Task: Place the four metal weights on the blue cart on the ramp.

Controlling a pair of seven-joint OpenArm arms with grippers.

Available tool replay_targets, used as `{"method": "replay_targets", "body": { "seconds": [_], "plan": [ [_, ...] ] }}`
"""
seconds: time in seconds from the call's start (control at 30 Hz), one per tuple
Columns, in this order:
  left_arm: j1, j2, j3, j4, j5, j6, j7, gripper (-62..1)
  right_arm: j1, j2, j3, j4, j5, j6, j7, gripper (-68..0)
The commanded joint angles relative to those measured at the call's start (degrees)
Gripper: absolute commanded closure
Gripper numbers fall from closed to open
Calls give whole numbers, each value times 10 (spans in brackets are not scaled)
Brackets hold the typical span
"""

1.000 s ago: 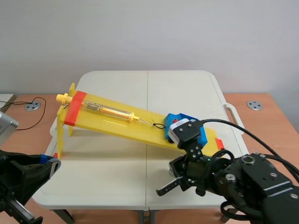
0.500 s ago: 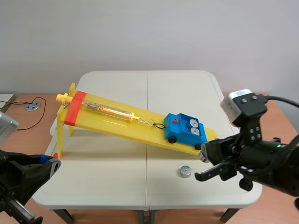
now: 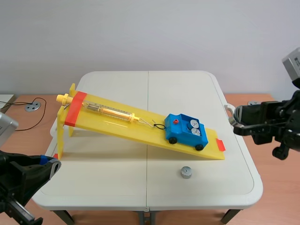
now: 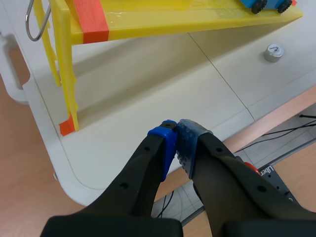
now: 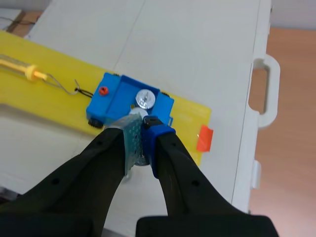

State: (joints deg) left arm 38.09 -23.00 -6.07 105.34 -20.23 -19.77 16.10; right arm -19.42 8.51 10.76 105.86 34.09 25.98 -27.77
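Note:
The blue cart [image 3: 184,131] sits low on the yellow ramp [image 3: 117,123], hooked by a wire to a spring scale. Two metal weights [image 3: 191,124] lie in its tray. A third weight [image 3: 186,172] stands alone on the table in front of the ramp's low end. My right gripper [image 3: 236,122] hangs raised past the table's right edge, shut and holding nothing. In the right wrist view the gripper [image 5: 142,127] covers part of the cart [image 5: 118,98], where one weight [image 5: 145,98] shows. My left gripper [image 4: 175,140] is shut near the table's front left corner, far from the loose weight [image 4: 273,52].
The spring scale [image 3: 105,111] lies along the ramp's upper half, below an orange band [image 3: 75,108]. The ramp's legs [image 4: 64,74] stand just ahead of my left gripper. A table handle [image 5: 262,91] sticks out at the right edge. A cable runs at the far left.
My right arm pulled back from the table's front, up and to the right, leaving one weight on the table. Its fingers are shut. The left arm stayed still.

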Motion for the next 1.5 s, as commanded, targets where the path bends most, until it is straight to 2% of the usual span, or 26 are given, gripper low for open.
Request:
{"method": "replay_targets", "body": {
  "seconds": [0.0,0.13,0.23,0.57,0.67,1.0,1.1,1.3,1.47],
  "plan": [
    [-11,5,-9,40,-40,-14,-55,-38,76,-16,-14,5,39,15,69,-6],
    [-11,5,-9,40,-40,-14,-55,-38,123,-44,-14,-45,27,5,69,-7],
    [-11,5,-9,40,-40,-14,-55,-38,156,-56,-17,-76,-16,2,81,-7],
    [-11,5,-9,40,-40,-14,-55,-38,239,-57,-113,-146,-179,-91,121,-8],
    [-11,5,-9,40,-40,-14,-55,-38,252,-57,-147,-156,-210,-105,127,-8],
    [-11,5,-9,40,-40,-14,-55,-38,263,-63,-209,-178,-295,-183,136,-9],
    [-11,5,-9,40,-40,-14,-55,-38,263,-63,-218,-178,-312,-205,138,-9],
    [-11,5,-9,40,-40,-14,-55,-38,263,-70,-221,-183,-314,-217,138,-9],
    [-11,5,-9,40,-40,-14,-55,-38,277,-75,-229,-213,-314,-218,138,-9]
  ]
}}
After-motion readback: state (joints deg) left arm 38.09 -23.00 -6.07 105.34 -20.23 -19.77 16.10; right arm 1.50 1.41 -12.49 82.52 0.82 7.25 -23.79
